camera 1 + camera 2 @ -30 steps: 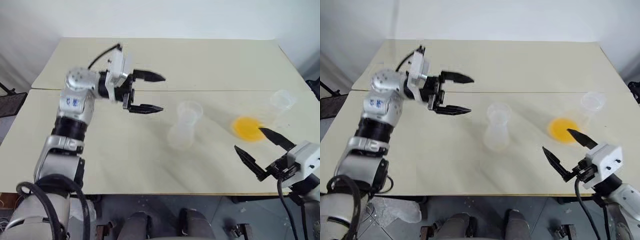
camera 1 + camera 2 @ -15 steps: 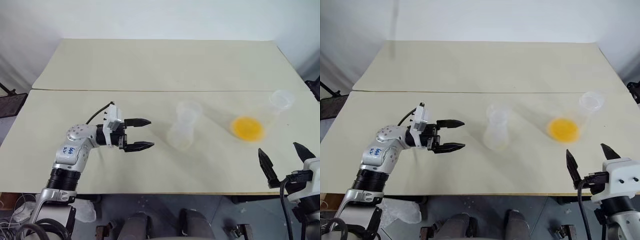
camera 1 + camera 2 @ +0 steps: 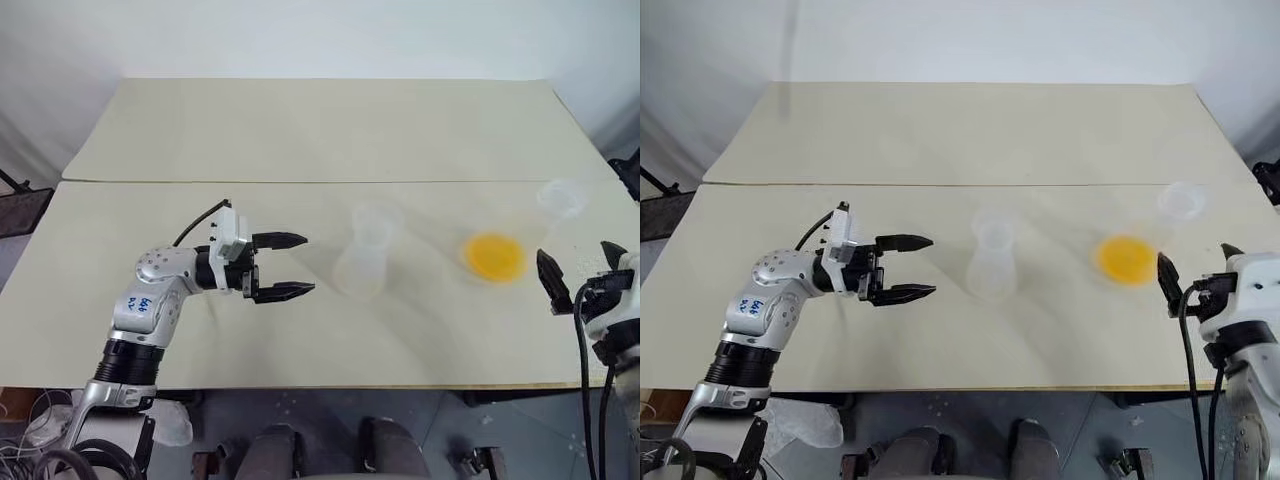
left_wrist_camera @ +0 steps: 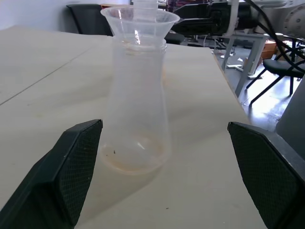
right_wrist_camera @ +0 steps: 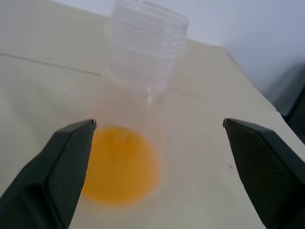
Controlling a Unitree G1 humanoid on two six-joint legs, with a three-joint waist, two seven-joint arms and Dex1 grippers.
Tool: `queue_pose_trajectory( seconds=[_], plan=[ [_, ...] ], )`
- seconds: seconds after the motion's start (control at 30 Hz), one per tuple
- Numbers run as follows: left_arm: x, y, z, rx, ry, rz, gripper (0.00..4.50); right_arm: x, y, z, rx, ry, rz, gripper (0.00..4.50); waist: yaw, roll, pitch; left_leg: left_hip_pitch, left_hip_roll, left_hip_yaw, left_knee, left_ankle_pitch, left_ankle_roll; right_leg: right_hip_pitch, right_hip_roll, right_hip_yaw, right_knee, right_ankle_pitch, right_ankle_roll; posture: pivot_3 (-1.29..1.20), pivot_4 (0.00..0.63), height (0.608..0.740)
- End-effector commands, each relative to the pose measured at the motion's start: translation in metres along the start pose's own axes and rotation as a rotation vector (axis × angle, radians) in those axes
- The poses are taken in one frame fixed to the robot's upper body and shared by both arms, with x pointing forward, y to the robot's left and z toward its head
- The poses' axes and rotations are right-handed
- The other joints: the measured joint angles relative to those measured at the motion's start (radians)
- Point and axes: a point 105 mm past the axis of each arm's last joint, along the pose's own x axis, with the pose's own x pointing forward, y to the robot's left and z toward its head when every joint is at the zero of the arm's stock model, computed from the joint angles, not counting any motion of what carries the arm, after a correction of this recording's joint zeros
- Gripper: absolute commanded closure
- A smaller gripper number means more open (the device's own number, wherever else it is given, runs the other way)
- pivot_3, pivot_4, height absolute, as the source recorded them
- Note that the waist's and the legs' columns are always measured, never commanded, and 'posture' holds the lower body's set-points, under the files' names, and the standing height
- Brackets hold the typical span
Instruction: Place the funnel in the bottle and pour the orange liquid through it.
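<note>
Head views — mid desk [image 3: 300, 130]: the bottle [image 3: 362, 262], upright, with the funnel [image 3: 377, 218] already sitting in its neck. Further right: the big flask [image 3: 560, 200], with the orange liquid [image 3: 495, 257] pooled in its base. Well apart from each other. Left jaws released, spread wide, level, aimed at the bottle from its left with clear desk between. Right jaws released too, at the desk's right edge just beside the big flask, touching nothing.

Left wrist view — bottle left of centre between the spread jaws, funnel mouth flared above the rim and seated straight, a faint orange ring at the bottom. Nothing gripped.

Right wrist view — big flask's ribbed neck straight ahead, orange patch low between the jaws. Nothing gripped.

Step in hand, by judgement: funnel placed, pour not started, so going for the big flask.
- Close the right jaws on the neck or upper cone, not the wide base — probably too broad to hold.
- Lift straight up and keep it upright while carrying, because the liquid is shallow but loose.
- Steady the bottle low on its body with the left jaws; avoid knocking the funnel.
- Bring the lip over the funnel's centre, then tilt slowly. Small mouth, easy to overshoot.
</note>
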Motion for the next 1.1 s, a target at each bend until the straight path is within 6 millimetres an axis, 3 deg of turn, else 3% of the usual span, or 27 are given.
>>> queue_pose_trajectory(
  seconds=[0.03,0.27,0.9,1.0,1.1],
  plan=[
    [-0.003,-0.001,0.008,0.045,-0.006,0.018,0.03,0.005,-0.003,0.011,-0.011,-0.044,0.017,0.0,0.002,0.0,0.0,0.0,0.0,0.0,0.0,0.0,0.0,0.0,0.0,0.0,0.0,0.0,0.0,0.0,0.15,0.74],
    [-0.003,-0.006,0.006,0.043,0.0,0.033,0.03,0.015,0.016,0.026,0.04,-0.087,0.138,0.0,0.002,0.0,0.0,0.0,0.0,0.0,0.0,0.0,0.0,0.0,-0.001,0.0,0.0,0.0,0.0,0.0,0.15,0.74],
    [0.001,-0.004,0.008,0.059,-0.006,0.04,0.03,0.052,0.001,0.025,0.033,-0.111,0.095,0.0,0.001,0.0,0.0,0.0,0.0,0.0,0.0,0.0,0.0,0.0,-0.001,0.0,-0.001,0.0,0.0,0.0,0.15,0.74],
    [0.001,-0.003,0.008,0.061,-0.005,0.039,0.0,0.054,0.0,0.024,0.053,-0.102,0.085,0.61,0.0,0.0,0.0,0.0,0.0,0.0,0.0,0.0,0.0,0.0,-0.001,0.0,-0.001,0.0,0.0,0.0,0.15,0.74],
    [0.001,-0.002,0.008,0.061,-0.005,0.039,0.0,0.053,0.004,0.03,0.07,-0.13,0.099,1.6,0.002,0.0,0.0,0.0,0.0,0.0,0.0,0.0,0.0,0.0,-0.001,0.0,-0.001,0.0,0.0,0.0,0.15,0.74]
  ],
)
